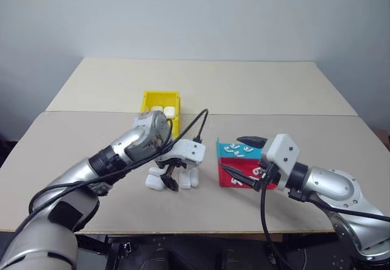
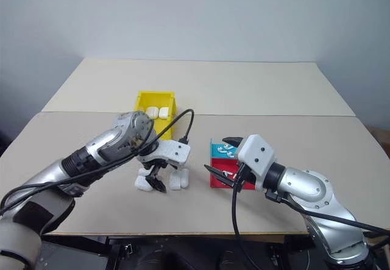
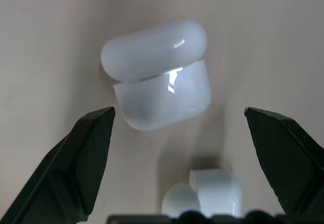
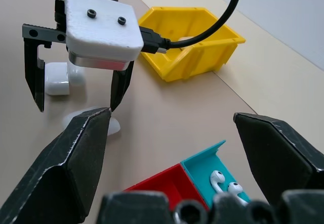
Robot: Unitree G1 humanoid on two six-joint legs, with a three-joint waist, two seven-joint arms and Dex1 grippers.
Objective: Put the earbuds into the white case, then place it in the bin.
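Your right gripper (image 1: 248, 163) hangs released beside the red and cyan tray (image 1: 228, 171); your left gripper (image 3: 179, 143) gapes above a white case (image 3: 159, 77), another white case close by.

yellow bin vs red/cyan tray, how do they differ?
The yellow bin is one colour, a single compartment, and holds white cases; the red and cyan tray has two compartments with earbuds in the cyan one. The bin sits farther back on the table, the tray nearer the right gripper. Both are small plastic containers.
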